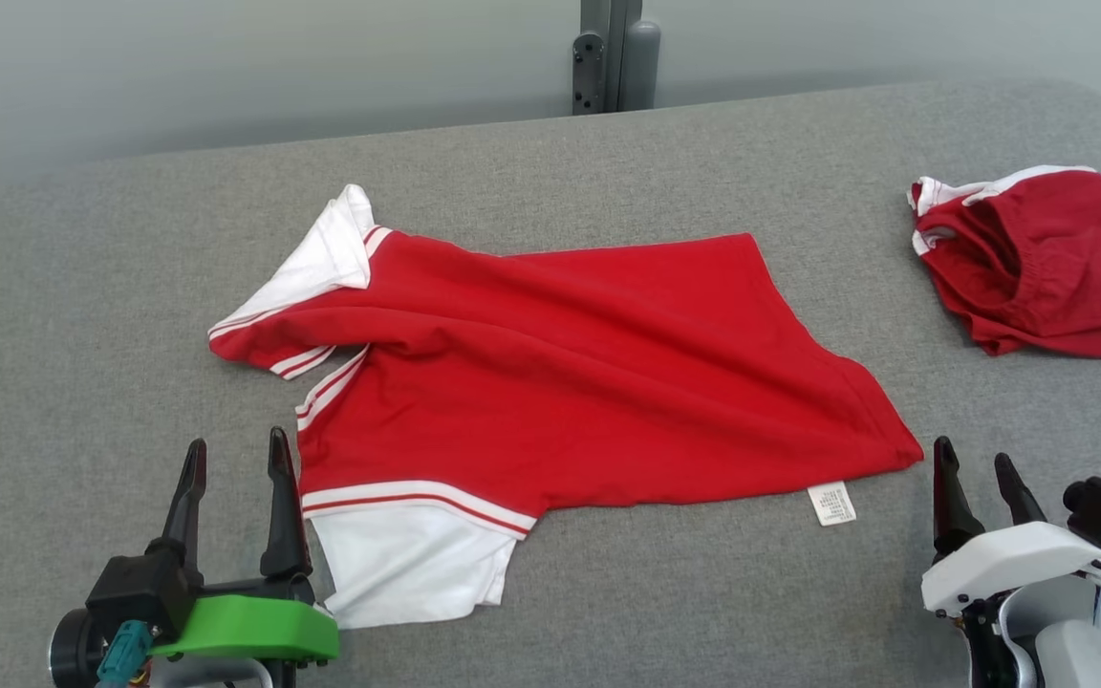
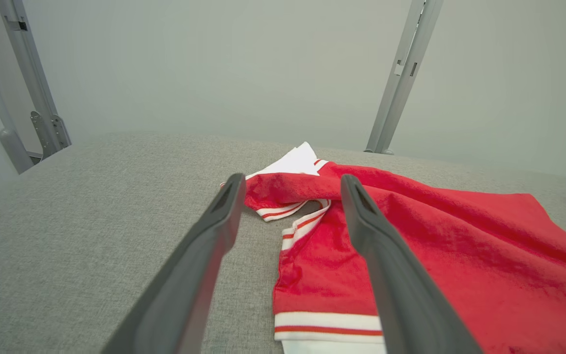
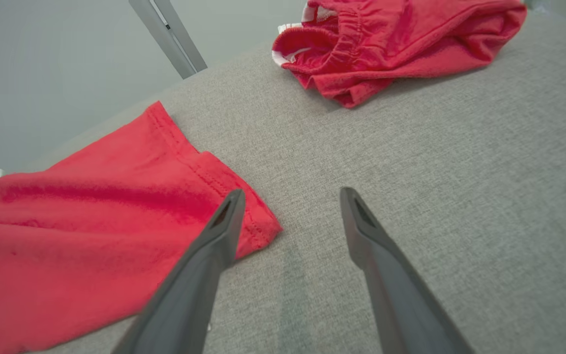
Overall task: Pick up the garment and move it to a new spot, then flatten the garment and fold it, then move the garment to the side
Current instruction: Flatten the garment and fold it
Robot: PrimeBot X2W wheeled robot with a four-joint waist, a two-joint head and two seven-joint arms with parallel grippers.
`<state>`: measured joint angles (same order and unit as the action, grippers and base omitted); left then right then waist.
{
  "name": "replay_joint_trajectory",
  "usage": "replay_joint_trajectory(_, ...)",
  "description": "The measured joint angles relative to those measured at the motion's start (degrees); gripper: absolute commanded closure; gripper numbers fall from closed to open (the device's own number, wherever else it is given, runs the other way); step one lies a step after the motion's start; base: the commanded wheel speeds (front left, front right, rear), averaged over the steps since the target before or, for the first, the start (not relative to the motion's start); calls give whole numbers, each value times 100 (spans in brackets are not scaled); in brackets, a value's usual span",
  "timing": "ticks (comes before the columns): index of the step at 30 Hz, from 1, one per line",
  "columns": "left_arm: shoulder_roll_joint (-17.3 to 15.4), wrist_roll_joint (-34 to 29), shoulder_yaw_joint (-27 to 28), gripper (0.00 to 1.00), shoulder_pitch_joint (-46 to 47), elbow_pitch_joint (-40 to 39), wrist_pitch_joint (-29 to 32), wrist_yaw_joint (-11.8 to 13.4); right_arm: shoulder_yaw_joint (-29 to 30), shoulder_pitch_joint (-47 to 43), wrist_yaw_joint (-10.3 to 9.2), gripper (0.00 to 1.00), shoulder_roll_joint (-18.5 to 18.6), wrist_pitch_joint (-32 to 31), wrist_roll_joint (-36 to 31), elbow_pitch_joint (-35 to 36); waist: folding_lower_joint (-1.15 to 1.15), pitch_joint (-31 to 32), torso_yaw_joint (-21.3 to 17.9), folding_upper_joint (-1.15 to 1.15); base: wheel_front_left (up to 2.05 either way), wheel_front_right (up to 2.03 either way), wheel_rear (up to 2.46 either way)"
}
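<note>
Lying spread on the grey padded surface (image 1: 82, 287), the red shirt (image 1: 570, 382) sits between the grippers. Its white sleeve is just beside the left gripper (image 1: 237, 440), and its hem corner (label showing) is just beside the right gripper (image 1: 971, 451). Both pairs of fingers stand wide apart, holding nothing.

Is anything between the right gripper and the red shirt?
Nothing visible. The open right gripper sits just beside the red shirt, over bare grey surface; the crumpled red shorts lie farther off.
</note>
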<state>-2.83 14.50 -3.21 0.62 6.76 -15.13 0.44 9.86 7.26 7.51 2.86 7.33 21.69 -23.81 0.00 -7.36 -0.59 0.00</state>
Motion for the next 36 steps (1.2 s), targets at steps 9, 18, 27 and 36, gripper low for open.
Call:
replay_joint_trajectory(9,0,44,-187,0,-177,22,1,-18,-257,-77,0,0,-4,338,-321,657,0,319,52,0,0,0,0)
replay_joint_trajectory(18,0,164,-519,0,-456,46,0,59,-686,-299,0,0,-3,430,-503,1252,0,673,188,0,0,0,0)
replay_joint_trajectory(27,0,237,-650,0,-645,60,0,108,-894,-509,0,0,-4,483,-489,1361,0,826,253,0,0,0,0)
replay_joint_trajectory(36,0,236,-727,0,-689,104,0,109,-1002,-558,0,0,-4,497,-481,1326,0,839,240,0,0,0,0)
